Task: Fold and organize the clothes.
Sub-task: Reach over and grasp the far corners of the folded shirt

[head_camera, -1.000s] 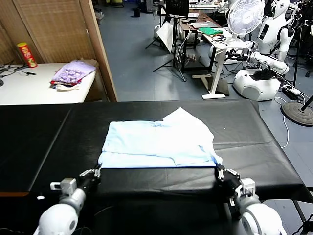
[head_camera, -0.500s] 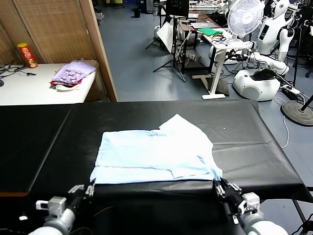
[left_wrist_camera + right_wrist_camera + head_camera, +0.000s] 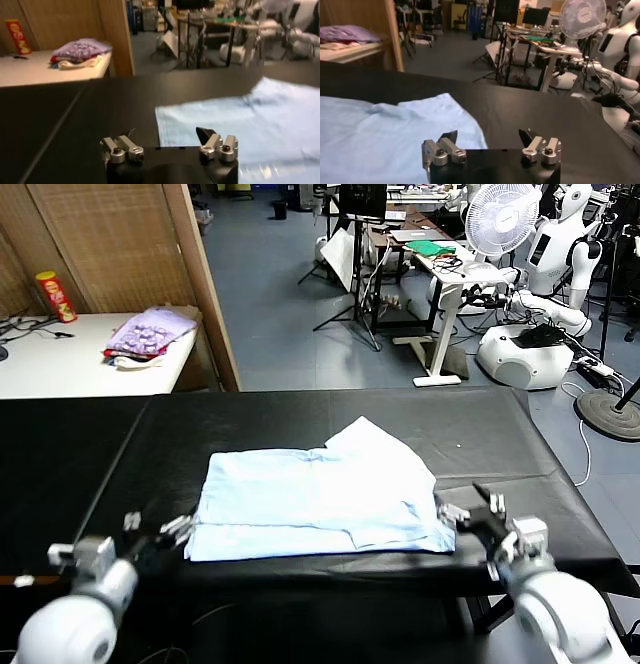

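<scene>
Black table (image 3: 90, 454) fills the foreground, busy lab behind; purple clothes pile (image 3: 150, 332) on a white side table, not the target. T-shirt (image 3: 315, 494), pale blue, lies partly folded near the table's front edge, one sleeve sticking out toward the back right. Left gripper (image 3: 150, 531) just off its front left corner, fingers spread, holding nothing. Right gripper (image 3: 475, 512) just beside the front right corner, also spread and empty. Shirt looks thin, light, floppy; likely slides and wrinkles easily. Best pinched at corners or a folded edge, both sides together.
</scene>
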`<state>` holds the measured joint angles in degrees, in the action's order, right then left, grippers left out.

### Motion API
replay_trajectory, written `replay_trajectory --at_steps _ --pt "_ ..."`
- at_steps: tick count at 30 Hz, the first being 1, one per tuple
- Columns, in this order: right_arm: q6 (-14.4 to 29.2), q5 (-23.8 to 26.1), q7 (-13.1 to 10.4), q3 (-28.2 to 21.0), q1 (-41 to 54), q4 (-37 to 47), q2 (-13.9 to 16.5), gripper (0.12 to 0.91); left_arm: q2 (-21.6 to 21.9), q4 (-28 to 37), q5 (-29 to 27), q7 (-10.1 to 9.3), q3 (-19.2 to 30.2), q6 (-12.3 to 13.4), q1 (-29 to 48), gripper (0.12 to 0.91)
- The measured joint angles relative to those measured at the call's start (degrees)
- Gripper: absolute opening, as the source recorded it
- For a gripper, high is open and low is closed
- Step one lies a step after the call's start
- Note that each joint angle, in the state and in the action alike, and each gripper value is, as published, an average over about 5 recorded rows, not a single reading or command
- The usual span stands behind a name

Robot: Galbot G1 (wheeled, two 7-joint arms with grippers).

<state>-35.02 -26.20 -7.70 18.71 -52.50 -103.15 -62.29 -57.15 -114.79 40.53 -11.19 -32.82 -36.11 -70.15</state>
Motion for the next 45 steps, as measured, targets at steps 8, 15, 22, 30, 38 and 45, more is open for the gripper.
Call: replay_trajectory --at_steps 8,15,22,30,38,45 --pt "1.8 1.3 3.0 -9.0 15.3 18.5 -5.3 0.798 0.8 13.6 4.0 0.27 7.8 -2.6 13.2 0.798" --pt "0.8 2.3 5.0 -12.0 22.4 30.2 -9.2 0.798 -0.1 21.3 4.5 2.18 11.2 -3.7 19.4 0.798" --pt "1.3 2.4 7.0 -12.1 25.7 37.1 -12.1 0.798 -0.9 27.0 4.1 4.37 12.5 -3.0 23.1 0.796" --pt "0.7 2.6 8.9 -12.2 27.1 41.4 -13.8 0.720 -1.6 31.2 3.6 5.99 13.7 -2.7 25.0 0.443" --pt "0.9 3.2 9.6 -12.5 26.8 41.8 -14.4 0.389 -1.2 30.5 3.9 8.05 13.8 -1.9 24.2 0.130" --pt "3.0 4.0 9.1 -11.5 25.7 40.8 -14.6 0.126 -1.4 28.8 3.9 8.79 13.7 -0.9 23.7 0.127"
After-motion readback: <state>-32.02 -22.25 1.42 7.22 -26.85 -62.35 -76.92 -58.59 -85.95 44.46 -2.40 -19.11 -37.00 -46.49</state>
